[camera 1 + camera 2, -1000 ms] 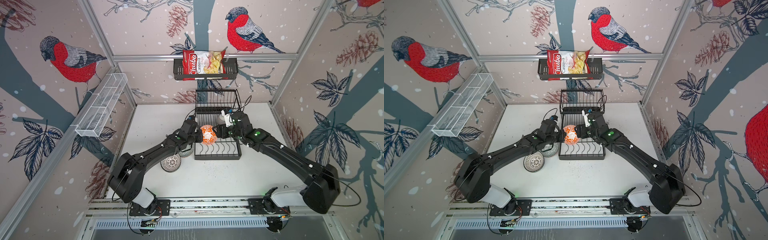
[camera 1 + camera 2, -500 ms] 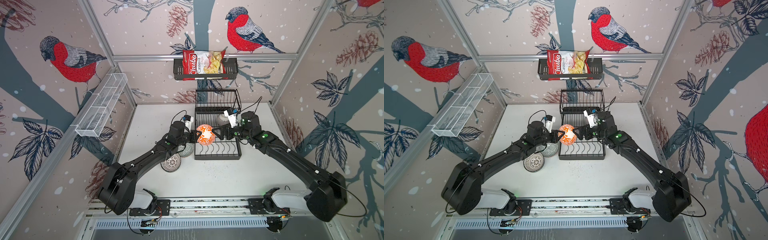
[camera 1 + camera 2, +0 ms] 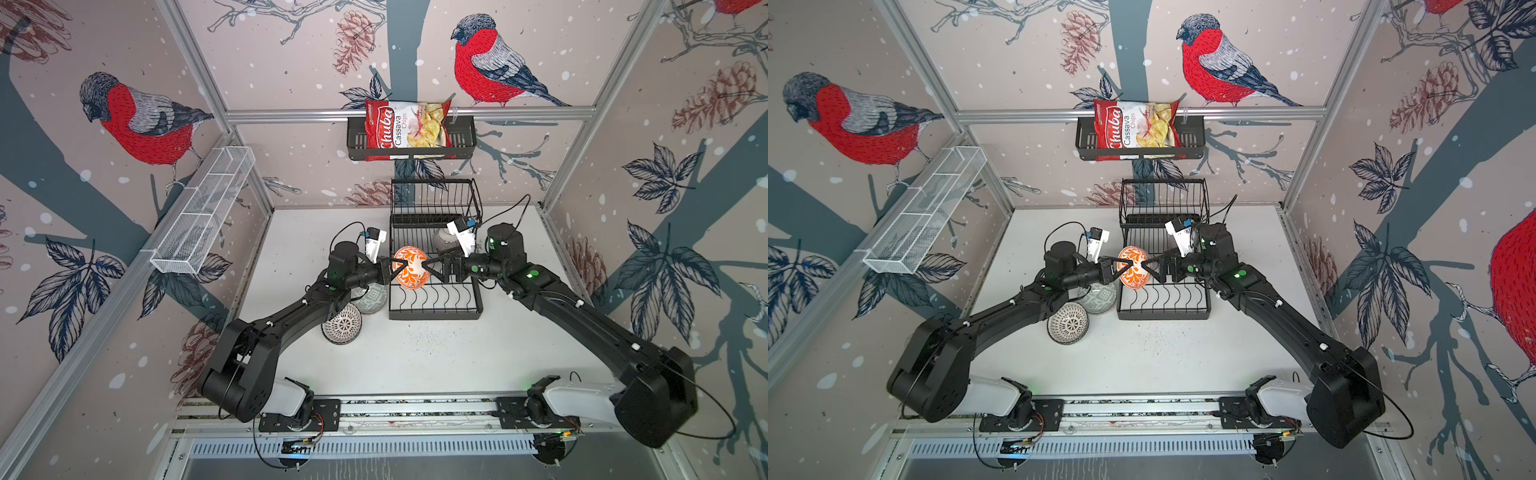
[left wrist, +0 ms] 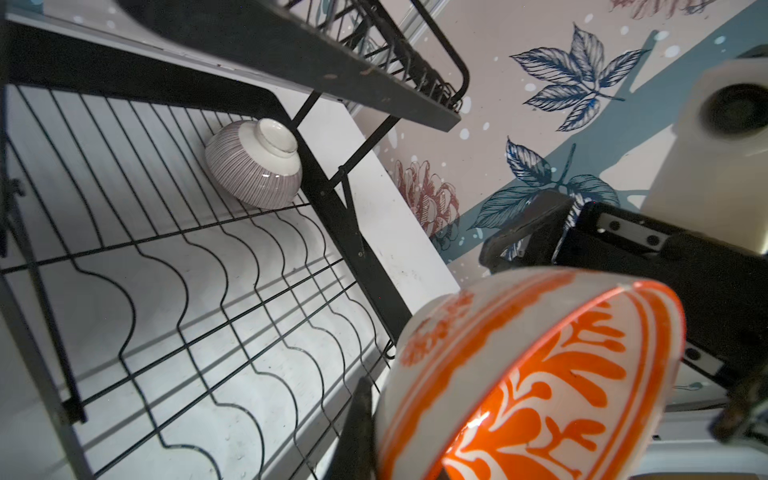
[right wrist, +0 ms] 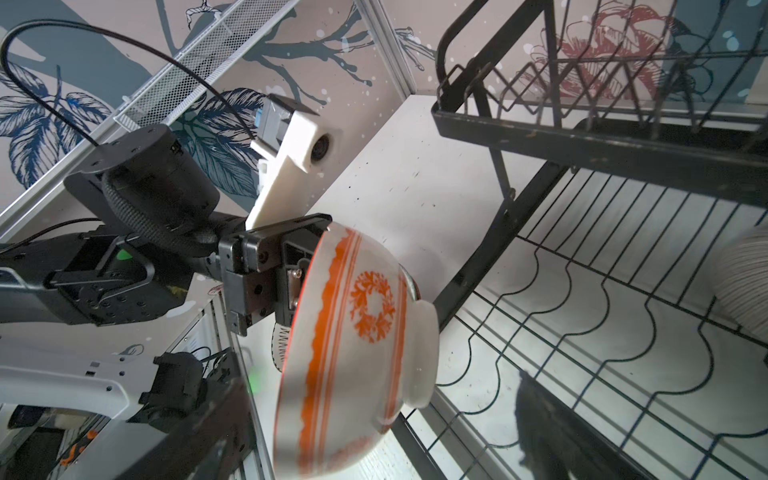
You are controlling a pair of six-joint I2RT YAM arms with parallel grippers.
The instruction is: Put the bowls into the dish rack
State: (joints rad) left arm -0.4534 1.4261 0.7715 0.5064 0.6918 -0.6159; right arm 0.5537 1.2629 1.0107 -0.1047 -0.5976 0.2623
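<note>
The left gripper (image 3: 386,270) has its fingers closed on the rim of the orange bowl (image 3: 410,267) and holds it on edge in the air, above the left side of the lower tier of the dish rack (image 3: 434,316). The right gripper (image 3: 430,269) has its fingers spread wide just beside the free rim of that bowl and grips nothing; whether they touch the bowl cannot be told. 1 pink-lined bowl (image 4: 253,166) already lies upside down at the back of the lower tier. 2 more bowls, a grey-green bowl (image 3: 372,297) and a dotted bowl (image 3: 341,328), wait on the counter (image 3: 415,361) just beside the rack. The step in hand appears to be passing the orange bowl from the left gripper to the right one. To do it well, the bowl should be kept on edge and its rim lined up with the gap between the right fingers before they close. The handover should be slow, since a glazed bowl pinched by a thin rim may pivot in the grip. The left fingers should part only once the right fingers hold the bowl. The right fingers should close on the free rim but stay clear of the rack's frame.
</note>
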